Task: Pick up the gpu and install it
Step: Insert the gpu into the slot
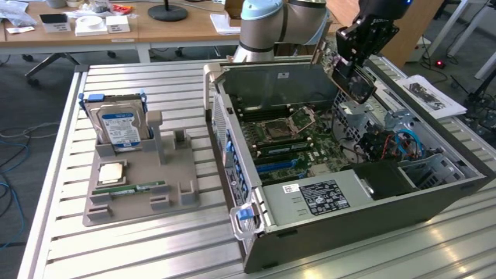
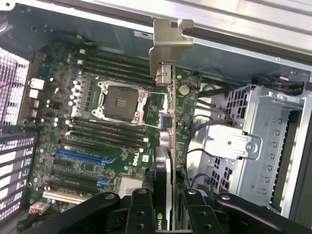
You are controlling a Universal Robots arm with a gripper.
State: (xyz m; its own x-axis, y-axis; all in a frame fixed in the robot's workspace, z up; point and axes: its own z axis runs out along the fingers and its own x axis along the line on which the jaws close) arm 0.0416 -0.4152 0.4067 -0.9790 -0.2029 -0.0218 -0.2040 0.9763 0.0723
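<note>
My gripper [image 1: 357, 60] is shut on the gpu [image 1: 353, 82], a green card with a black cooler. I hold it in the air above the far right part of the open computer case [image 1: 333, 224]. In the wrist view the gpu [image 2: 168, 141] is seen edge-on between my two black fingers [image 2: 140, 210], with its silver end bracket [image 2: 168, 41] pointing away from me. Below it lies the motherboard [image 2: 97, 122] with its bare CPU socket [image 2: 120, 101] and blue expansion slots [image 2: 80, 157]. The card hangs clear of the board.
A grey holder tray [image 1: 139, 192] on the exterior view's left carries a hard drive [image 1: 118, 127], a CPU chip [image 1: 111, 172] and a memory stick [image 1: 129, 189]. A metal drive cage [image 2: 263, 141] and loose cables [image 1: 387, 142] fill the case's right side. Slatted metal table [image 1: 155, 256] all around.
</note>
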